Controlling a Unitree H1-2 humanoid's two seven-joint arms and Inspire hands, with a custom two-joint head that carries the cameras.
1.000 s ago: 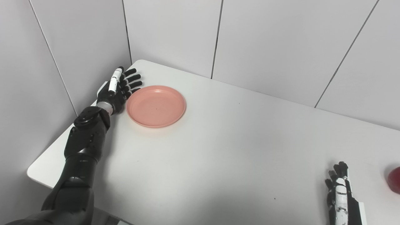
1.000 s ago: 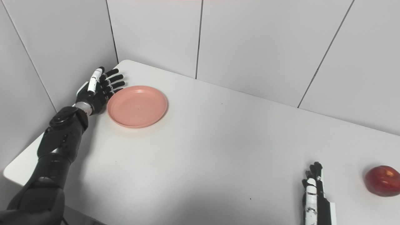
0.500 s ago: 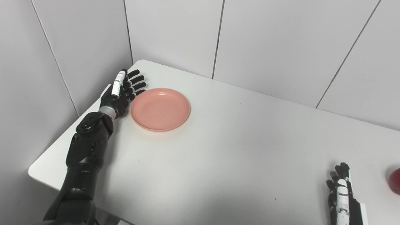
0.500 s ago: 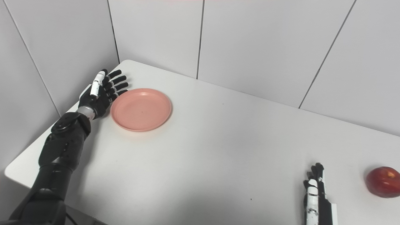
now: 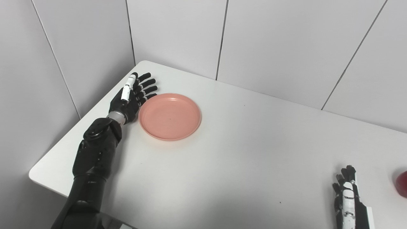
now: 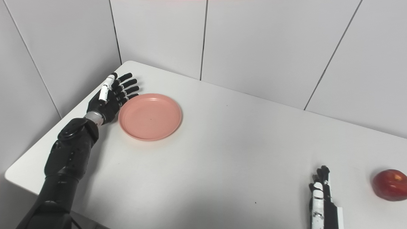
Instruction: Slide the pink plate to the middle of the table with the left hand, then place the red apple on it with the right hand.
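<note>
The pink plate [image 5: 170, 116] lies flat on the white table [image 5: 241, 152] near its far left corner. My left hand [image 5: 133, 97] is open, fingers stretched out, its palm side against the plate's left rim. A red apple [image 6: 389, 189] sits near the table's right side, only a sliver of it showing in the left eye view. My right hand [image 6: 319, 198] rests open at the bottom right, to the left of the apple and apart from it, holding nothing.
Grey panelled walls [image 5: 270, 41] close in the table at the back and on the left. The table's left edge [image 5: 31, 173] lies beside my left forearm [image 5: 95, 156].
My left hand has pushed the pink plate to the right and a little nearer, away from the left wall. The right hand and the apple have stayed put.
</note>
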